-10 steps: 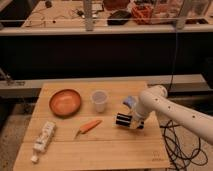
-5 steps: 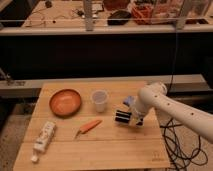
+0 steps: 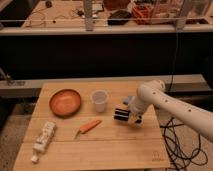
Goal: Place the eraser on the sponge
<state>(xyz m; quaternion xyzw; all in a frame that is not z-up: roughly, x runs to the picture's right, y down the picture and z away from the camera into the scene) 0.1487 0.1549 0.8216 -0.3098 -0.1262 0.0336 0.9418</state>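
Note:
The eraser [image 3: 121,114], a black block with thin white stripes, hangs just above the wooden table [image 3: 100,150] right of centre. My gripper [image 3: 129,116] is shut on its right end, with the white arm [image 3: 170,106] reaching in from the right. The sponge [image 3: 128,100], a small light-blue pad, lies just behind the eraser and is partly hidden by the arm's wrist. The eraser sits in front of the sponge and slightly to its left; I cannot tell whether they touch.
An orange-brown bowl [image 3: 65,102] stands at the back left, with a clear plastic cup [image 3: 100,100] beside it. An orange carrot-like thing [image 3: 89,126] lies mid-table and a white tube [image 3: 44,137] at the front left. Black cables [image 3: 176,142] hang off the right edge.
The gripper has carried the eraser a little away from the front edge, toward the sponge. The other objects have not moved.

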